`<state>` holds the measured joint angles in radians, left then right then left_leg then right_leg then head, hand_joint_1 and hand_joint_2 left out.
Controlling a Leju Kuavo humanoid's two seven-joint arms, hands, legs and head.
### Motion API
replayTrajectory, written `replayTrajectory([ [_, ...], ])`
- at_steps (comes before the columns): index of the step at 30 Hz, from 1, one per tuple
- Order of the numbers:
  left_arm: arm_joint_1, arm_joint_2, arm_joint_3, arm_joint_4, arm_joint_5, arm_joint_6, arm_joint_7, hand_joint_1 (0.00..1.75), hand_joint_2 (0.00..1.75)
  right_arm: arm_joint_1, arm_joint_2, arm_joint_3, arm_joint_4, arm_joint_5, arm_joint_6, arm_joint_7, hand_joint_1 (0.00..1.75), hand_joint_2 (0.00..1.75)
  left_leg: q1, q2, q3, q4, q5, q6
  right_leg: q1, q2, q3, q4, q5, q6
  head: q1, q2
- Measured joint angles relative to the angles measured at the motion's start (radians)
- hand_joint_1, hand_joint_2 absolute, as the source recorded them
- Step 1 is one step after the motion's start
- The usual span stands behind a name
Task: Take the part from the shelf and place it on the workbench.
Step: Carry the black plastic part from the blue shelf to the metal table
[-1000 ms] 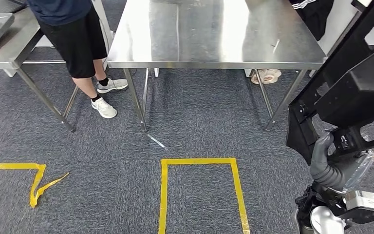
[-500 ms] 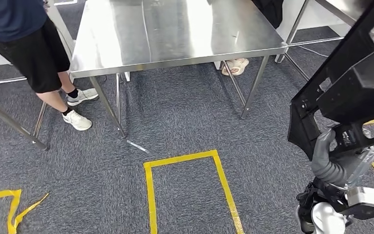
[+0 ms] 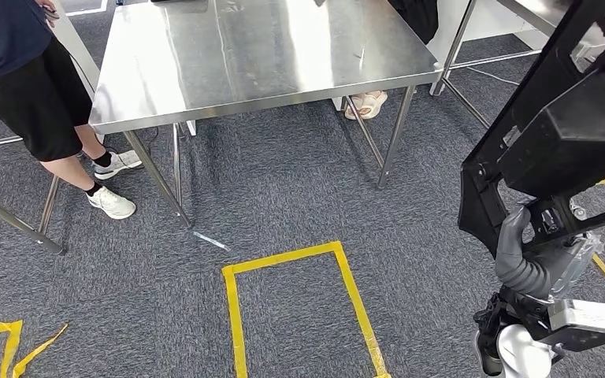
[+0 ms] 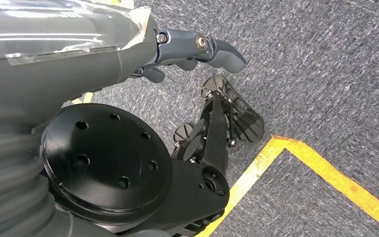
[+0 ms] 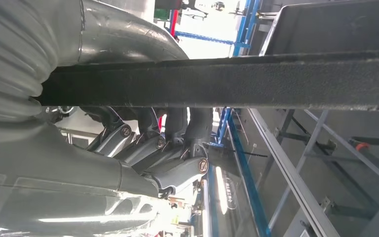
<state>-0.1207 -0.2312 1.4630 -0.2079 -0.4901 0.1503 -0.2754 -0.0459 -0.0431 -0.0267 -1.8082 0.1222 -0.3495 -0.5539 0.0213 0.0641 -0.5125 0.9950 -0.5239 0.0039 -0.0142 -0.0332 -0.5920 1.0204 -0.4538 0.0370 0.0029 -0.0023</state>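
The part (image 3: 575, 126) is a big black plastic frame with cut-outs, standing up at the right edge of the head view. My right hand (image 3: 520, 256) grips its lower edge from below. In the right wrist view its dark fingers (image 5: 153, 143) curl around a black bar of the part (image 5: 227, 81). The workbench (image 3: 252, 55) is a bare steel table ahead and to the left, across the carpet. My left hand (image 4: 182, 47) hangs over the carpet with its fingers stretched out and nothing in them.
A person in black shorts (image 3: 24, 79) stands at the workbench's left end, beside another steel table's leg (image 3: 16, 224). Sandalled feet (image 3: 366, 104) show behind the bench. A yellow tape rectangle (image 3: 283, 256) marks the carpet in front of me. A further table frame (image 3: 461, 31) stands back right.
The camera has moved: the workbench, the person and the tape marks have slid to the left in the picture. The part stays in my right hand's grip.
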Motion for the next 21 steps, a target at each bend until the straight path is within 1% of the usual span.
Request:
replayTrajectory([
  [2, 0.000, 0.000, 0.000, 0.000, 0.000, 0.001, 0.000, 0.00, 1.75, 0.000, 0.000, 0.000, 0.001, 0.002, -0.001, 0.000, 1.75, 1.75, -0.001, 0.000, 0.000, 0.000, 0.000, -0.002, 0.000, 0.000, 0.000, 0.000, 0.000, 0.000, 0.000, 0.000],
  [10, 0.000, 0.000, -0.009, 0.000, -0.012, 0.021, -0.006, 0.00, 1.75, 0.011, 0.000, 0.000, 0.002, 0.017, -0.006, 0.000, 1.75, 1.75, -0.008, 0.000, 0.001, 0.000, 0.000, -0.002, -0.006, 0.000, 0.002, 0.000, 0.001, 0.001, 0.000, 0.000],
  [17, 0.001, 0.002, -0.014, 0.000, -0.014, 0.037, -0.003, 0.00, 1.75, 0.026, 0.000, 0.000, 0.002, 0.022, -0.001, 0.000, 1.75, 1.75, -0.009, 0.000, 0.001, 0.000, -0.001, -0.002, -0.007, 0.000, 0.002, 0.000, 0.001, 0.001, 0.000, 0.000],
  [18, 0.001, 0.002, -0.014, 0.000, -0.015, 0.038, -0.002, 0.00, 1.75, 0.027, 0.000, 0.000, 0.002, 0.022, 0.000, 0.000, 1.75, 1.75, -0.009, 0.000, 0.001, 0.002, -0.001, -0.002, -0.010, -0.001, 0.002, -0.002, 0.002, 0.002, 0.000, 0.000],
  [19, 0.001, 0.003, -0.015, 0.000, -0.015, 0.039, -0.001, 0.00, 1.75, 0.028, 0.001, 0.000, 0.002, 0.023, 0.001, -0.001, 1.75, 1.75, -0.010, 0.000, 0.000, 0.002, -0.001, 0.000, -0.013, -0.002, 0.003, -0.005, 0.004, 0.005, 0.000, 0.000],
  [20, 0.000, 0.003, -0.015, 0.000, -0.015, 0.040, 0.000, 0.00, 1.75, 0.029, 0.002, 0.000, 0.001, 0.024, 0.002, -0.001, 1.75, 1.75, -0.011, -0.001, 0.002, -0.002, 0.001, 0.006, -0.015, -0.003, 0.007, -0.012, 0.008, 0.011, -0.002, 0.000],
  [21, 0.000, 0.004, -0.015, 0.000, -0.015, 0.040, 0.001, 0.00, 1.75, 0.031, 0.002, 0.000, 0.001, 0.025, 0.003, -0.002, 1.75, 1.75, -0.008, 0.000, 0.011, -0.018, 0.010, 0.014, -0.017, -0.003, 0.009, -0.019, 0.012, 0.017, -0.003, 0.000],
])
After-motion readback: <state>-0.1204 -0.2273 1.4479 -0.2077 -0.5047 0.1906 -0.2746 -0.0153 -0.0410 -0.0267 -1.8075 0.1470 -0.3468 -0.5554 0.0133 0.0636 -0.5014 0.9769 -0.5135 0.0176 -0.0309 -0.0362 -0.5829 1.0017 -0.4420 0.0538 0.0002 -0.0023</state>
